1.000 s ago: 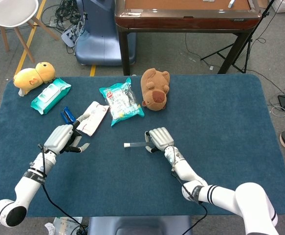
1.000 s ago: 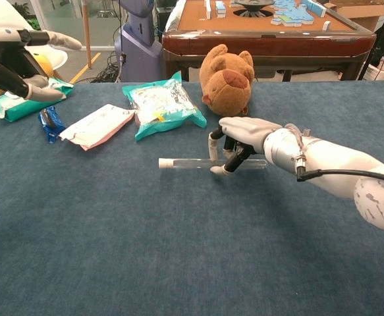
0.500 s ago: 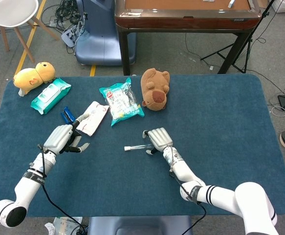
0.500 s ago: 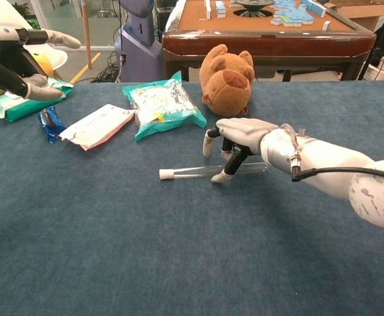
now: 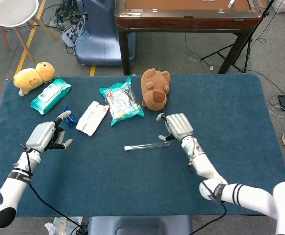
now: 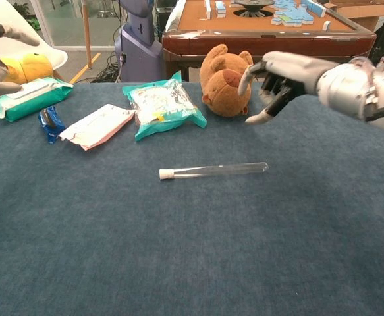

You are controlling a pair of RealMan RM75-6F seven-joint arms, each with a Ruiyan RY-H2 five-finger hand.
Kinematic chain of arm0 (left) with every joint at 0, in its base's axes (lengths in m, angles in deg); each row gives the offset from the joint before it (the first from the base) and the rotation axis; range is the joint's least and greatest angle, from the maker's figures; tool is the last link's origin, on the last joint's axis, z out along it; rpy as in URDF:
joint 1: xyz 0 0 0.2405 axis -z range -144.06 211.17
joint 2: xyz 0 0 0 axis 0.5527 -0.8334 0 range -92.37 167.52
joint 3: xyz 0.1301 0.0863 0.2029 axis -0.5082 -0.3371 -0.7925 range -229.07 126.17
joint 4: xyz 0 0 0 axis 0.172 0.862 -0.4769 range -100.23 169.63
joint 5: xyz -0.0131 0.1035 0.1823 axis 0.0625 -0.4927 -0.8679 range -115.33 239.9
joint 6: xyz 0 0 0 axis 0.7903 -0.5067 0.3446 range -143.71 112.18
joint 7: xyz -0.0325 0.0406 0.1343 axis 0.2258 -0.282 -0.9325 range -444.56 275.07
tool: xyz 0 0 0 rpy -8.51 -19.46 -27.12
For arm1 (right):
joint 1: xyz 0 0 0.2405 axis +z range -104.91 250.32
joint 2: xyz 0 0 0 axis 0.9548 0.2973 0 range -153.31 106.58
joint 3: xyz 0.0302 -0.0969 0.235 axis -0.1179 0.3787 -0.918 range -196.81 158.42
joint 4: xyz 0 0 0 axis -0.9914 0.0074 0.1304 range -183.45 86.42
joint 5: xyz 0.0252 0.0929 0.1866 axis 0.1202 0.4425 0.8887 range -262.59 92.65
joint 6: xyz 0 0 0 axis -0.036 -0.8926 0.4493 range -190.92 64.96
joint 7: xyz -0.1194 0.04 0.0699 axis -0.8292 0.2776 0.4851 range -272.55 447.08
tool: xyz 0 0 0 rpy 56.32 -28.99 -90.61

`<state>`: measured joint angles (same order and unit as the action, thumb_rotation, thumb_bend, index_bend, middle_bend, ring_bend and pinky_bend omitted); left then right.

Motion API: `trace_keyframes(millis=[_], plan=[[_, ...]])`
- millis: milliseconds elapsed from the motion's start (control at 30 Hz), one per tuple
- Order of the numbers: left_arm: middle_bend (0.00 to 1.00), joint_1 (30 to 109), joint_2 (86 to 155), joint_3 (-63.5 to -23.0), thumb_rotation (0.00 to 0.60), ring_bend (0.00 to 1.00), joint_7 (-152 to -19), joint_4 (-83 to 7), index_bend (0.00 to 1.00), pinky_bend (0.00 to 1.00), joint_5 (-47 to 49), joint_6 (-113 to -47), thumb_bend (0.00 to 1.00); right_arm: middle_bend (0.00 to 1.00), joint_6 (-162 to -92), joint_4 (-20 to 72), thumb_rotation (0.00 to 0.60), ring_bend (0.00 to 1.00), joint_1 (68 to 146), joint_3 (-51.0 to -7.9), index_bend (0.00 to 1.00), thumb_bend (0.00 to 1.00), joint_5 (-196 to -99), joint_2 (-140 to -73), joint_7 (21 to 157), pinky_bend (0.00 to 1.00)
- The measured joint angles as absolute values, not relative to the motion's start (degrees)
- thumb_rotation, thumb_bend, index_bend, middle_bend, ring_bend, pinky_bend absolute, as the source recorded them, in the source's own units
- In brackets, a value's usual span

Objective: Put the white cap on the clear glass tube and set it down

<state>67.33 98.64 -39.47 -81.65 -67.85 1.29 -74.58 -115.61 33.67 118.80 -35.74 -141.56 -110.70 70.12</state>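
- While the big table with the dark blue cloth (image 5: pixel 230 107) holds everything, both robot hands are up off it and hold nothing.
- The right hand (image 6: pixel 280 69), grey and white, hangs in the air above the cloth near the bear, with its fingers spread apart and bent a little. The head view shows it (image 5: pixel 177 126) up and to the right of the tube, not touching it.
- The left hand (image 5: pixel 45 136) is far to the left, near the small blue packet, with its fingers apart. The chest view shows only a bit of it at the left edge.
- The brown stuffed bear (image 6: pixel 226 80) lies at the back of the table, just beside the clear bag with teal edges (image 6: pixel 163 105).
- A teal pack of wipes (image 6: pixel 27 98) lies at the far left, next to a yellow stuffed toy (image 5: pixel 33 75).
- A flat white and pink pouch (image 6: pixel 98 125) lies between the bag and a small blue packet (image 6: pixel 49 122).
- The long clear glass tube (image 6: pixel 218 169) lies flat on the cloth in the middle, all by itself.
- The little white cap (image 6: pixel 166 174) sits on the left end of the tube.
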Motion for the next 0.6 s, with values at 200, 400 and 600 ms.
trace_keyframes(millis=[200,400,600], plan=[[0.55,63.80,98.63,-41.25,0.600,0.53,-85.70,-65.70,0.20,0.64,1.09,-80.64,0.28,0.60,-121.02,44.09,0.600,0.61,111.66,-33.88,0.39,0.29,-143.16,-97.52,70.16,0.76],[0.47,59.52,99.17,-43.39,0.600,0.45,-89.80,-64.24,0.20,0.56,-0.84,-87.83,0.28,0.56,-128.33,48.99,0.600,0.55,102.54,-30.02,0.39,0.29,-149.38,-88.44,75.40,0.68],[0.47,54.50,100.57,-45.74,0.600,0.45,-93.98,-64.24,0.20,0.54,-4.71,-96.13,0.28,0.56,-136.44,49.73,0.600,0.55,94.73,-25.81,0.42,0.29,-156.54,-85.42,80.64,0.68]])
